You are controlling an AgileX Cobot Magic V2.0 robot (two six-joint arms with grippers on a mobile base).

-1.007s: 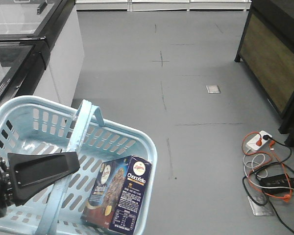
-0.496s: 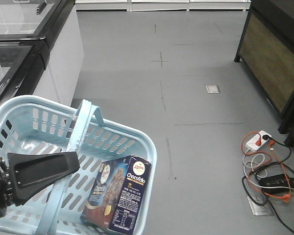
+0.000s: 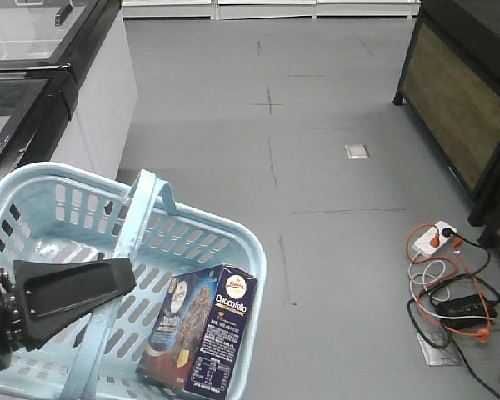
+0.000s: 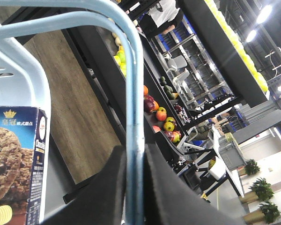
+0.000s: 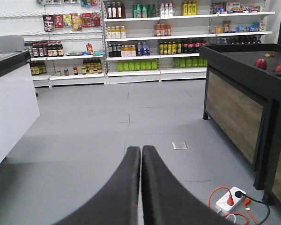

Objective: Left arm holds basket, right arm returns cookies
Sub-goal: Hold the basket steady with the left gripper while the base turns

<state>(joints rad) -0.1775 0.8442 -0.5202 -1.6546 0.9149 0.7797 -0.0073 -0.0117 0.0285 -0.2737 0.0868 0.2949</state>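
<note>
Clenched the left gripper [image 4: 134, 151] on the handle [image 4: 133, 93] of the basket [image 3: 257, 279]. Found the cookies [image 3: 204, 329] standing on end inside, at the basket's 5 o'clock corner in the front view, just beside that gripper at about its 4 o'clock, long axis running 1 to 7 o'clock. Saw the right gripper [image 5: 141, 153] clenched on nothing, aimed toward the shelves [image 5: 178, 42], box outside its view. Judged the left nearer but occupied; probably called for the right to swing over onto the box's top end.
</note>
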